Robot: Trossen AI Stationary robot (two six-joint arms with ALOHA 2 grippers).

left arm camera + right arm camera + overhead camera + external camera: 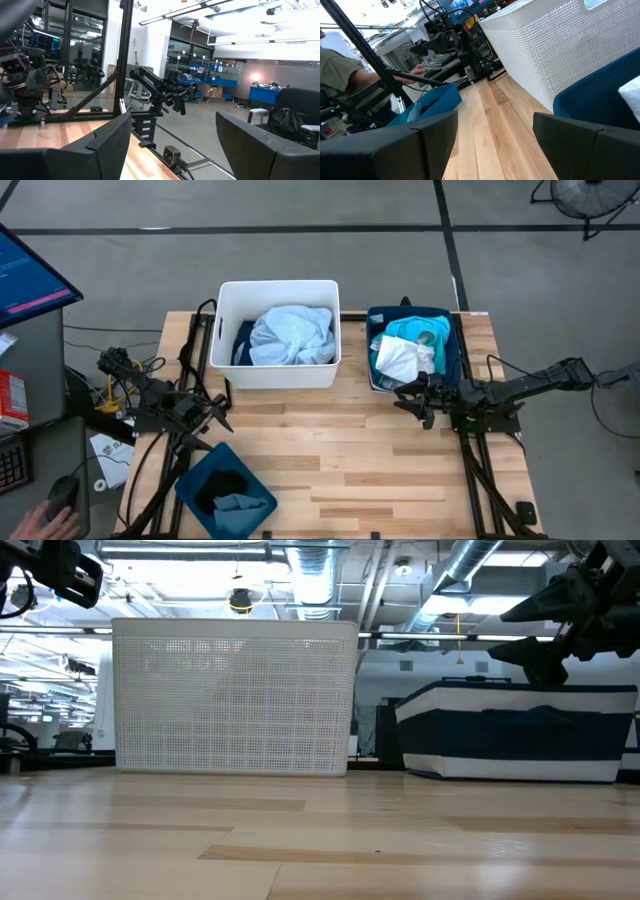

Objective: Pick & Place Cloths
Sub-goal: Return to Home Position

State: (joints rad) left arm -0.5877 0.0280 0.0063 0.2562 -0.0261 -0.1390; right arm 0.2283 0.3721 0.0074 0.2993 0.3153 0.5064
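The cloths lie in three containers. A pale blue cloth (292, 335) and a navy one (243, 345) fill the white bin (278, 375). Turquoise (418, 330) and white (400, 358) cloths sit in the navy-and-white basket (457, 345). Black (228, 483) and slate-grey (240, 505) cloths rest in the teal tub (200, 478). My left gripper (222, 410) hovers open near the table's left edge, between bin and tub. My right gripper (412, 402) hovers open just in front of the basket's near wall, empty.
Bare wood stretches across the table's middle and near side. The white bin (235, 695) and the basket (515, 730) stand along the far edge. The teal tub (430, 107) stands by the near-left corner. A person (335, 65) sits beyond the left edge, hand (40, 522) at a desk.
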